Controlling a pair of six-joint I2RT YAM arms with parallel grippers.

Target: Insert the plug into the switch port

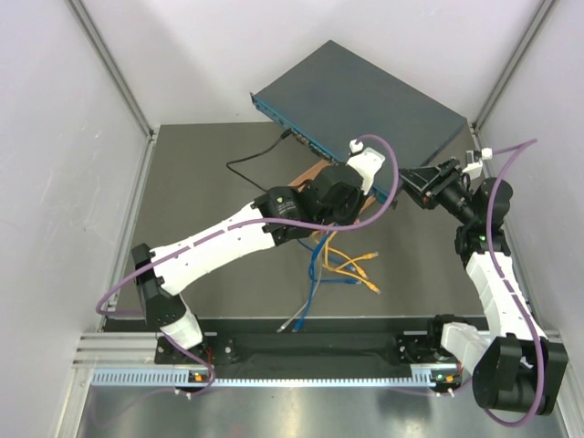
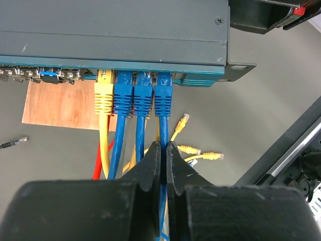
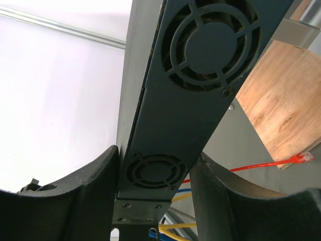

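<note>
Nearest the arm bases, loose yellow plugs (image 2: 192, 149) lie on the tabletop (image 1: 201, 182), with nothing gripping them. Just past them the left arm (image 1: 228, 235) reaches across to near the right end of the switch's front. The left jaws are together, pinched on a blue cable (image 2: 162, 131). The fingers (image 2: 152, 163) meet on it with no gap showing.

Straight ahead of those jaws, up the same cable, sits the blue plug (image 2: 163, 98). It is the rightmost of a row of four, with two other blue plugs (image 2: 123, 98) and a yellow plug (image 2: 104, 96) on its left. Its long axis runs in line with the cable and square to the front face. Its nose is at or inside the port, which is hidden behind it, so I cannot tell whether it has latched. Any further move looks like a plain push forward along the cable, with no sideways correction.

Beyond lies the switch (image 1: 365, 100), slanted across the far side of the tabletop with its socket face toward the arms and a wooden board (image 2: 60, 103) beneath its front. At its right end the right jaws straddle the thin side panel with the fans (image 3: 213, 42), a finger (image 3: 95, 191) against each flat face. They appear clamped on the switch, bracing it. The left arm is the one on the plug.
</note>
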